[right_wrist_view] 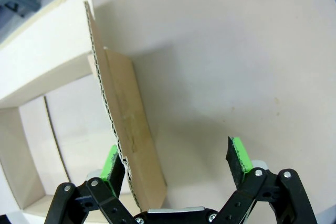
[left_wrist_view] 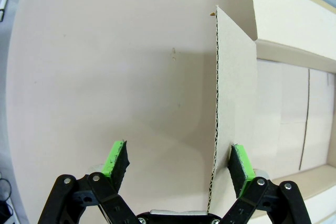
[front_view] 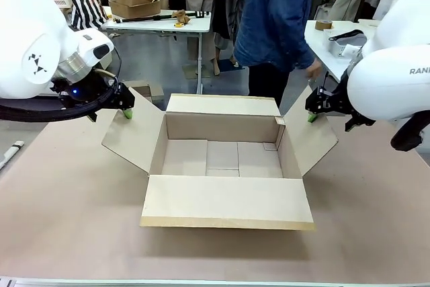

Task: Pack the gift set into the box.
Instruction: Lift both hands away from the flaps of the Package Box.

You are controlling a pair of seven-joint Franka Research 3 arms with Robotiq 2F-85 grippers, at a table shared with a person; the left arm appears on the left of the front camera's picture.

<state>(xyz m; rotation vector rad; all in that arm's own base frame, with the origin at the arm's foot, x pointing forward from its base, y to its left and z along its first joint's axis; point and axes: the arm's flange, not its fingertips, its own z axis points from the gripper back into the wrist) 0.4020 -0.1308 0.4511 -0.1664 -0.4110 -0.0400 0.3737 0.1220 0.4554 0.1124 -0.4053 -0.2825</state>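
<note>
Item: box [front_view: 227,201]. Open, empty carton, centred between the side edges of the surface [front_view: 67,220], toward its far edge. I judge it light, stiff across the panels, with flaps that hinge easily, and likely to slide if I push it. Best hold: the free edge of a side flap.

Left gripper [front_view: 127,111]: low at the left flap [front_view: 131,140], fingers [left_wrist_view: 116,158] spread, flap edge between them, close to one pad, unpinched.

Right gripper [front_view: 312,116]: mirrored at the right flap [front_view: 314,140], fingers spread astride its edge.

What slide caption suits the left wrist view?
Open left tool straddles a raised side flap of the box, above the table.
</note>
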